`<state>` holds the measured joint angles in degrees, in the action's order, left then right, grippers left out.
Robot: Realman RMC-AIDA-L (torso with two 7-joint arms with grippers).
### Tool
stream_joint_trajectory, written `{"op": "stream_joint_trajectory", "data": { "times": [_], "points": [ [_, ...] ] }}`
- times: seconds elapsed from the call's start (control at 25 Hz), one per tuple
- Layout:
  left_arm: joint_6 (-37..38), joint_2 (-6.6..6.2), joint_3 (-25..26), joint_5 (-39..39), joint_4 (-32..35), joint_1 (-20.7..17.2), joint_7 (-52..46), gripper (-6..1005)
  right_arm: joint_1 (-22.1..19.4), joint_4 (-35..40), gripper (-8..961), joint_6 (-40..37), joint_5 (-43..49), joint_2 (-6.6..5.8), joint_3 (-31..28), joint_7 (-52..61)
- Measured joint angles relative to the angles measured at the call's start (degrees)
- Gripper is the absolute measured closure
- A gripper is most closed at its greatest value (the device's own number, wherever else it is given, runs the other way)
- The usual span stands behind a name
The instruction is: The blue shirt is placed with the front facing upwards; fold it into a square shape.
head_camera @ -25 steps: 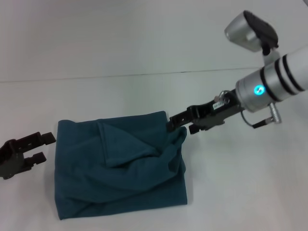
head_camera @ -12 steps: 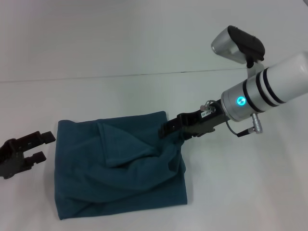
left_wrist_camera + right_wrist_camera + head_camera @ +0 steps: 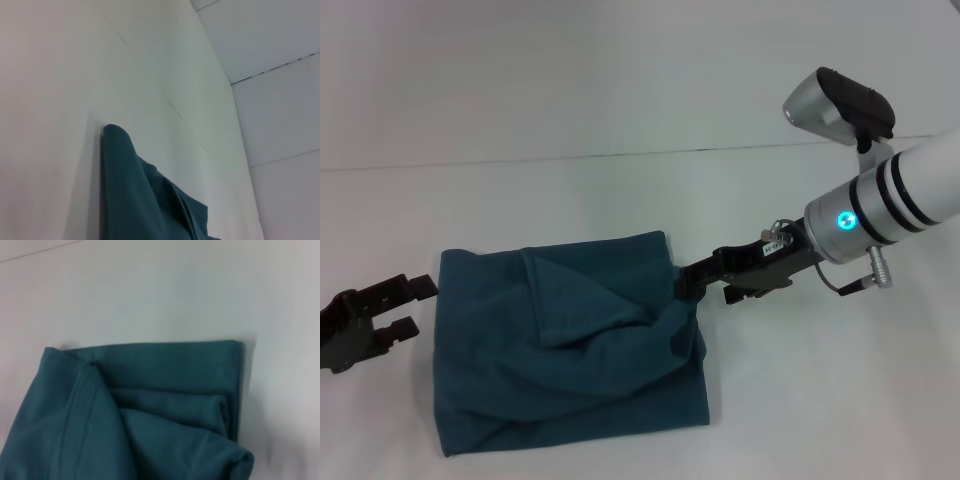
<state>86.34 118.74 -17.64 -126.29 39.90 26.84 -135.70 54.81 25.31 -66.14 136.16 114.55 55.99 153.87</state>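
Observation:
The blue shirt (image 3: pixel 560 340) lies folded into a rough square on the white table (image 3: pixel 620 120), with loose creased layers on top. No print or collar shows. My right gripper (image 3: pixel 702 290) sits at the shirt's far right corner, where the cloth bunches up, and stands open with no cloth between its fingers. My left gripper (image 3: pixel 405 308) hovers open just off the shirt's left edge, apart from it. The left wrist view shows a corner of the shirt (image 3: pixel 130 190). The right wrist view looks down on the shirt's stacked folds (image 3: pixel 150 410).
A seam in the table top runs across behind the shirt. Bare white table surface surrounds the bundle on all sides.
My right gripper has moved lower at the shirt's right corner. The shirt and the left gripper have stayed almost still.

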Motion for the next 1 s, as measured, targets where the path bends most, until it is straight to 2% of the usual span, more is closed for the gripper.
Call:
{"op": "stream_joint_trajectory", "data": {
  "times": [0.32, 0.52, 0.68, 0.92, 1.0],
  "points": [
    [-0.96, 0.39, -0.38, 0.0, -0.16, 0.21, -0.01, 154, 0.39, 0.09, 55, 2.5, -1.37, 0.98, -0.22, -0.77],
    [-1.2, 0.48, -0.39, 0.0, -0.18, 0.23, -0.01, 154, 1.17, 0.08, 55, 3.96, -2.42, 2.34, -0.01, -1.48],
    [-1.27, 0.58, -0.39, 0.0, -0.18, 0.24, 0.0, 154, 1.48, 0.04, 56, 4.37, -2.59, 2.9, 0.0, -2.19],
    [-1.27, 0.62, -0.44, 0.0, -0.84, 0.24, 0.04, 154, 1.17, -0.02, 139, 5.92, -3.31, 3.4, -0.08, -2.49],
    [-1.27, 0.62, -0.41, 0.0, -0.93, 0.24, 0.25, 154, 1.11, -0.02, 241, 5.92, -3.31, 3.39, -0.05, -2.41]
  ]
}}
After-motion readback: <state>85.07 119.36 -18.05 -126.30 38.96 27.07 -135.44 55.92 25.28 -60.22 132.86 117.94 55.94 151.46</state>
